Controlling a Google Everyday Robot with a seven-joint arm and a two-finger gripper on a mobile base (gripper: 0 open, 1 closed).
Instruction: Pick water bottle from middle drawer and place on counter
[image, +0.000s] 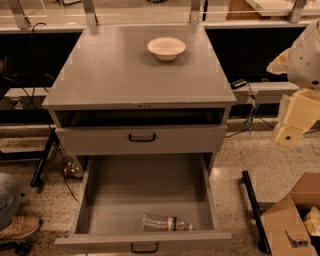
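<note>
Water bottle (166, 223) on its side at the front of the open middle drawer (145, 190), cream bowl (166, 48) on the counter (125, 75), gripper (289, 131) off right, grip state unclear

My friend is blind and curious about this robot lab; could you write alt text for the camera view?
A clear water bottle lies on its side near the front of a pulled-out grey drawer, low in a cabinet whose counter holds a cream bowl. The robot's cream claw hangs at the right edge, away from the drawer.
</note>
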